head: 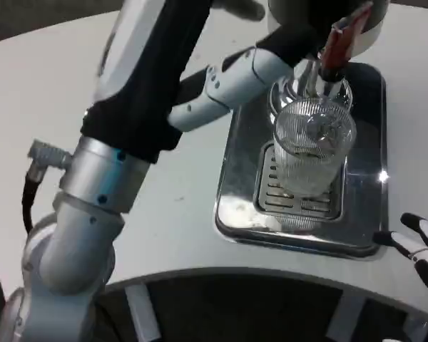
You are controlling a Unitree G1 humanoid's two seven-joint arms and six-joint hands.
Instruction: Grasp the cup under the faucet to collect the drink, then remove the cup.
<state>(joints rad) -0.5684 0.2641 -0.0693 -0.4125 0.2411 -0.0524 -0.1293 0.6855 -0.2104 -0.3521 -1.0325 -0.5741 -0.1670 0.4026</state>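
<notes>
Head view: cup (312,146) sits on drip tray (299,192) under faucet (337,44). Left robot hand (271,60) well above the cup; grip can't tell. Right robot hand (422,246) idle, fingers apart. Keep cup upright under spout.

Light: bright, even, from overhead
Glare: white glints on the shiny steel drip tray (367,178)
Blur: soft throughout, worst at the top edge

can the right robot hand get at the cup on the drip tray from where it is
Probably yes: the right robot hand sits by the tray's near right corner, with nothing between it and the cup.
</notes>
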